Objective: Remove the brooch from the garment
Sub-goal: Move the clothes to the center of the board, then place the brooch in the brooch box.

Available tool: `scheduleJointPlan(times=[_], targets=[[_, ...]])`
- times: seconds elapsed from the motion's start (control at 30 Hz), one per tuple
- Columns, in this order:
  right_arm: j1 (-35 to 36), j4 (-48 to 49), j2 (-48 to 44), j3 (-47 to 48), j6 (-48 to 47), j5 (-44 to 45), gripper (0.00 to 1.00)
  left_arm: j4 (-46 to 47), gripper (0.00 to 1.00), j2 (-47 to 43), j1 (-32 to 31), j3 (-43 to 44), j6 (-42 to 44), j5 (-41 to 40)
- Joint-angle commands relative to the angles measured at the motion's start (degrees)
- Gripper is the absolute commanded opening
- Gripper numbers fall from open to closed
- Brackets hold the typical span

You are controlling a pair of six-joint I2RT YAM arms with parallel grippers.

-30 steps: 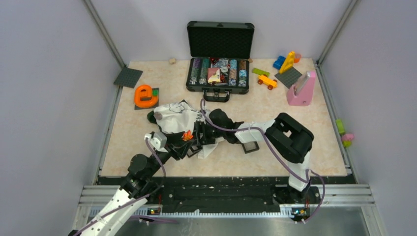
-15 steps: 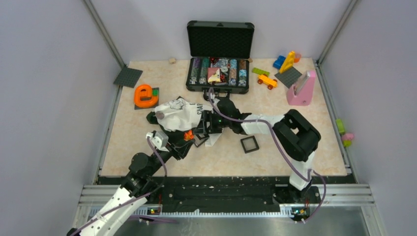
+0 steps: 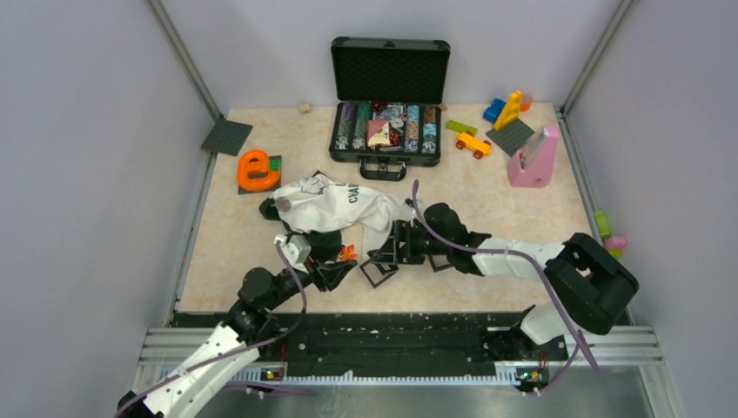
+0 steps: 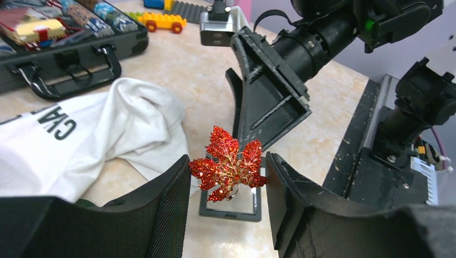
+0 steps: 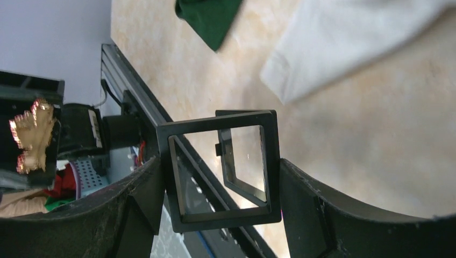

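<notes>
One brooch [image 4: 230,171], a glittering orange-red maple leaf, sat pinched in the left gripper [image 4: 228,183] beside the one white garment [image 4: 123,123], while the right gripper [image 5: 220,180] clasped one black square frame [image 5: 215,122].

Likely a robot lab: grey-walled enclosure [image 3: 87,131], aluminium rail [image 3: 627,341].

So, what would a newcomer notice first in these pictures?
The glittering red maple-leaf brooch, pinched in the left gripper on the near side of the white garment. Next to it, the right gripper holds a black square frame with a clear window.
</notes>
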Motion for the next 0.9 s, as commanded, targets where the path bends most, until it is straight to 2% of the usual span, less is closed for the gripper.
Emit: scheduleJointPlan(times=[0.0,0.3,0.87], targets=[[0.4,6.0,-6.0,-6.1,5.1,2.4,0.42,7.1,0.26,1.6,-0.2,-2.1,-1.6,3.1],[0.4,9.4,-11.1,-14.4,9.6,6.7,0.42,12.1,0.26,6.6,-0.4,-4.5,1.3,5.3],[0.3,9.7,-16.8,-17.8,11.0,7.9,0.42,24.3,0.26,17.5,-1.9,-6.5,4.8,7.7]])
